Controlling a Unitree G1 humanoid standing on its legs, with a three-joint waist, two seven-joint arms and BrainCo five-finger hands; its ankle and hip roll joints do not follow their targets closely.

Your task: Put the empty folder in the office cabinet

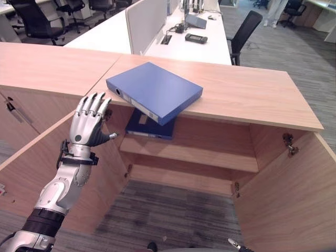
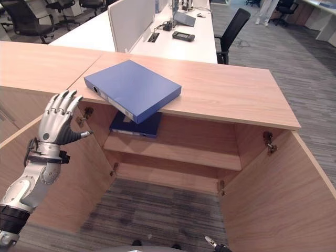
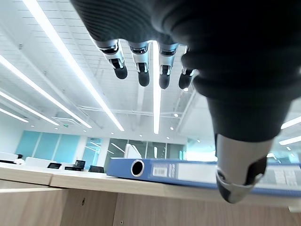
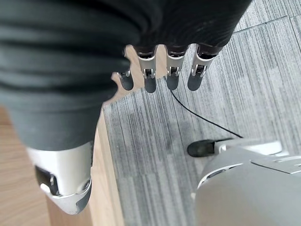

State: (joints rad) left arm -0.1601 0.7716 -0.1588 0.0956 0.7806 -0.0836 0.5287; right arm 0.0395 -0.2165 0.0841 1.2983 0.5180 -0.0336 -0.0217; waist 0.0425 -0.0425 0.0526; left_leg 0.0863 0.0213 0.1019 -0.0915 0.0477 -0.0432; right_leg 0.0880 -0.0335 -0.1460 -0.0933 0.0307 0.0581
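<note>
The cabinet (image 1: 189, 152) is seen with both doors swung open, so access to its shelf (image 1: 184, 149) is already given. The folder (image 1: 153, 92) is not yet stored: it lies flat on the cabinet top (image 1: 247, 89), its near corner hanging over the front edge above the opening. A second folder (image 1: 149, 125) is seen lying on the shelf below it, at the left end.

The left hand (image 1: 89, 122) is held up beside the left door (image 1: 42, 173), near the folder's spine end but apart from it; its fingers (image 3: 141, 70) are straight and nothing is held. The right hand (image 4: 61, 183) is shown in its wrist view hanging low over the carpet beside a wooden panel, fingers (image 4: 171, 75) relaxed and empty.

By this showing, only the opening of the cabinet is done. The folder has yet to be grasped, lifted off the top, brought down through the opening and laid on the shelf, where room is left to the right of the second folder.
</note>
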